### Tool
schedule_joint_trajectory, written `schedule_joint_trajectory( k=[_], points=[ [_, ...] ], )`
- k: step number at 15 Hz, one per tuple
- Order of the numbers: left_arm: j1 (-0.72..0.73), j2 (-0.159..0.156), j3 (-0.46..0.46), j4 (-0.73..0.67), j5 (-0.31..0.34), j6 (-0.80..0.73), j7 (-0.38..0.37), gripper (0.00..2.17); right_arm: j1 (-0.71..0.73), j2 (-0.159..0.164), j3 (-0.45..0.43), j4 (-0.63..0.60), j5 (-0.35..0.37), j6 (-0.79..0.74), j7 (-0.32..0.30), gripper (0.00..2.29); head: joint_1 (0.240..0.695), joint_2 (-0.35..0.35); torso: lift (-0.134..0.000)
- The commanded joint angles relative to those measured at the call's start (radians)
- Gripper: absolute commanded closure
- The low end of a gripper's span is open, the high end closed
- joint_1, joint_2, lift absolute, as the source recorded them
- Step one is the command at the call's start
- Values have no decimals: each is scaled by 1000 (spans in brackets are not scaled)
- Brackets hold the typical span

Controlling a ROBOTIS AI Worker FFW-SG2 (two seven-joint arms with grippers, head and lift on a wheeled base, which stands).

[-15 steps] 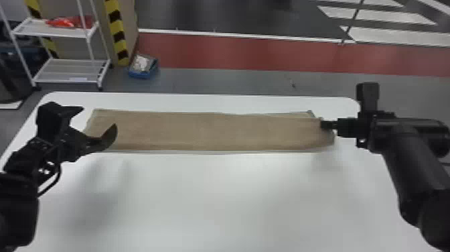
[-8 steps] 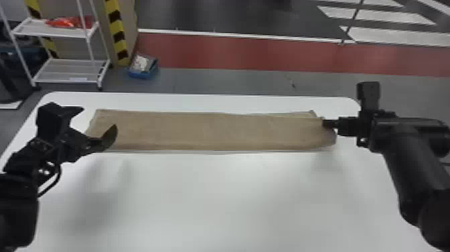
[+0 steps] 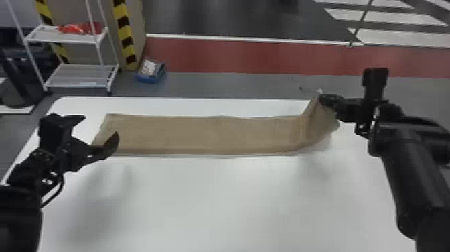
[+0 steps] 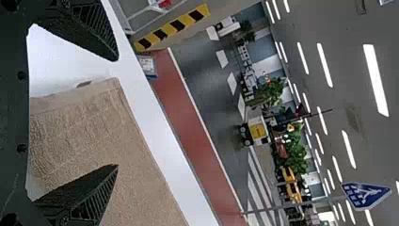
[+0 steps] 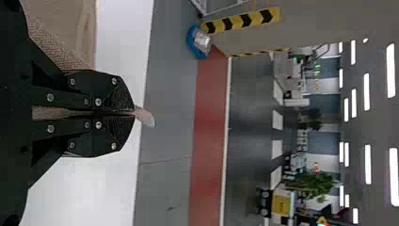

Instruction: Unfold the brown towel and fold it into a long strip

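Your brown towel (image 3: 207,134) lies toward the far side of the white table (image 3: 217,201), already a long band, its long axis running left to right across you; only its right end leaves the tabletop, the far corner drawn up into a slanting fold; that corner sits in your right gripper (image 3: 323,99), whose fingers are closed on the cloth, a small pale tip (image 5: 147,117) poking out past them; from that grip the rest of the band stretches away to your left, so the right arm is the one to work with; your left gripper (image 3: 100,127) hangs at the opposite end, fingers spread and nothing between them gripped, near the left edge of the cloth; the next move, as I judge it, is to bring the raised corner down in line with the flat length, pulling outward to your right, along the axis; pull it slantwise and you may skew the strip or wrinkle that end.
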Motion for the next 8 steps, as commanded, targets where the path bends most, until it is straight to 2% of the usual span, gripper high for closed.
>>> schedule_joint_trajectory(
  k=[1, 2, 3, 4, 5, 6, 8],
  points=[
    [0, 1, -1, 2, 0, -8, 0, 70, -36, -6, 11, 54, 95, -16, -24, 1079, 659, -76, -123],
    [-8, -1, -6, 9, 0, -8, 0, 70, -34, -15, 10, 80, 107, -31, -33, 1079, 648, -69, -123],
    [-16, -1, -9, 17, -2, -11, 0, 70, -37, -28, 17, 108, 129, -13, -71, 1079, 650, -72, -123],
    [-22, -1, -15, 20, 0, -11, 0, 70, -48, -32, 24, 128, 176, 27, -102, 1079, 655, -78, -123],
    [-25, -4, -17, 23, -2, -8, 0, 70, -63, -35, 24, 154, 228, 55, -114, 1062, 659, -86, -123],
    [-25, -4, -18, 25, -2, -8, 0, 70, -69, -35, 24, 163, 251, 85, -116, 981, 671, -104, -123],
    [-28, -2, -27, 31, -2, -11, 0, 70, -69, -35, 24, 163, 262, 125, -120, 940, 682, -114, -123]
  ],
)
